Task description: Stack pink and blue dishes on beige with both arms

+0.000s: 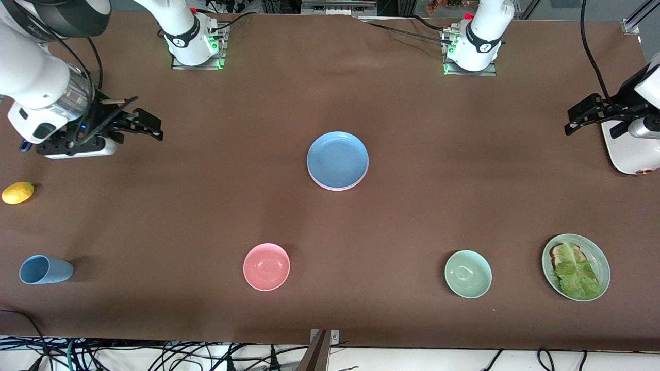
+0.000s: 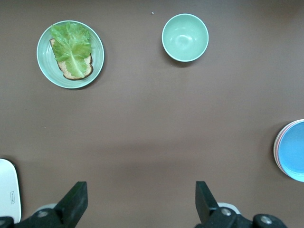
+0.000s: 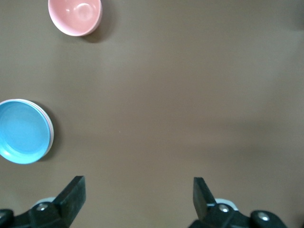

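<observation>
Both claws (image 1: 147, 126) (image 1: 577, 121) open, raised.

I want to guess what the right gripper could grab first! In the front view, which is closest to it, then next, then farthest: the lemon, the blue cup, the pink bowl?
From the right gripper:
1. Lemon, at the right arm's end of the table.
2. Blue cup, on its side, nearer the front camera than the lemon.
3. Pink bowl, toward the table's middle.

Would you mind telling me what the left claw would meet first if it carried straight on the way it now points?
The left claw, open, points down at the table. Its wrist view shows only bare cloth between the fingers, so it would probably meet the table first; depth is unclear.
</observation>
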Controlling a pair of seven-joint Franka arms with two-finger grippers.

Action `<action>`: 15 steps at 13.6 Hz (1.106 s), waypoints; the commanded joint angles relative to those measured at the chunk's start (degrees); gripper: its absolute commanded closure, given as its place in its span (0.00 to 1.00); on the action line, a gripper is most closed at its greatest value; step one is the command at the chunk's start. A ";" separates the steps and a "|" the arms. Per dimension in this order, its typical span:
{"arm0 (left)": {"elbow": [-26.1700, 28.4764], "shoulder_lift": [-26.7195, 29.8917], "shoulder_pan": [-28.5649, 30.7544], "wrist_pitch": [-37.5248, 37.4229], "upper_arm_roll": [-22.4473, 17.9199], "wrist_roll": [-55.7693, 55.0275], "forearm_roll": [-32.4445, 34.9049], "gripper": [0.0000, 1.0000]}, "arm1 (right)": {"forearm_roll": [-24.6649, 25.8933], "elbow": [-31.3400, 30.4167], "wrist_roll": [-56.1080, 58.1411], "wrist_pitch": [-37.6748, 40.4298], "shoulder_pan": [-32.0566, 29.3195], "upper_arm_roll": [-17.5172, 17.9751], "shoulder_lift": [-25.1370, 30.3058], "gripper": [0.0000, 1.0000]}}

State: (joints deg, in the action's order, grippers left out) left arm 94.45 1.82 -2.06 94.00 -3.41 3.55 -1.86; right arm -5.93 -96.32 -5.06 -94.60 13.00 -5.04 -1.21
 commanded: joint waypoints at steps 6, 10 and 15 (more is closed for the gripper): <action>-1.46 -0.59 0.13 -0.57 -0.10 0.76 -0.51 0.00 | 4.17 6.06 9.81 7.94 -9.40 4.60 1.30 0.00; -1.46 -0.59 0.13 -0.57 -0.10 0.76 -0.51 0.00 | 4.00 6.23 9.11 10.57 -9.14 4.34 1.65 0.00; -1.46 -0.59 0.13 -0.57 -0.10 0.76 -0.51 0.00 | 4.44 6.50 6.47 10.66 -9.31 4.25 1.39 0.00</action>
State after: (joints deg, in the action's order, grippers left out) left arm 94.44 1.80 -2.06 94.00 -3.41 3.55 -1.86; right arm -2.31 -91.43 2.32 -85.30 4.42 -1.35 0.68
